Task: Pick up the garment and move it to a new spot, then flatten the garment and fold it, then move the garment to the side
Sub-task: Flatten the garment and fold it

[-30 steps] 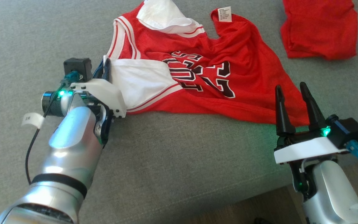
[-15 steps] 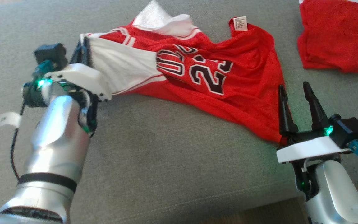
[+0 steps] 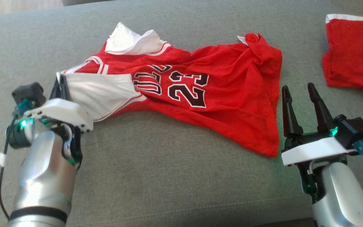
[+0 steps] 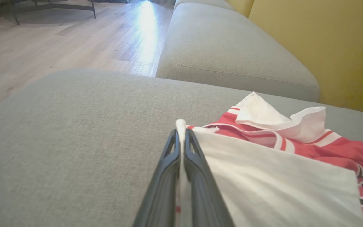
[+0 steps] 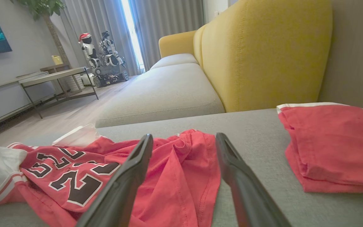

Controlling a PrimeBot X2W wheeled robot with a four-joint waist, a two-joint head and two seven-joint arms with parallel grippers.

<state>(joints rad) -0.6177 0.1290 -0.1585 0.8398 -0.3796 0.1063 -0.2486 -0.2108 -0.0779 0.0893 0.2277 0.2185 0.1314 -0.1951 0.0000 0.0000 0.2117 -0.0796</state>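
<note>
Red basketball jersey (image 3: 232, 94) laid crumpled on grey sofa (image 3: 169, 176), white edge pinched by left claw (image 4: 181, 132), right claw (image 3: 297, 87) held open beside it

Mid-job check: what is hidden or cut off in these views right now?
Jersey lettering, head view: a folded white panel covers its start.
Other red garment, head view: cut off by the right edge.
Cloth pinched in left pincer, left wrist view: partly hidden by shut fingers.

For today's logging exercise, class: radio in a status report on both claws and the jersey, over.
Left claw shut on jersey white edge. Right claw open, empty, beside jersey. Second red garment lies far right, apart.
</note>
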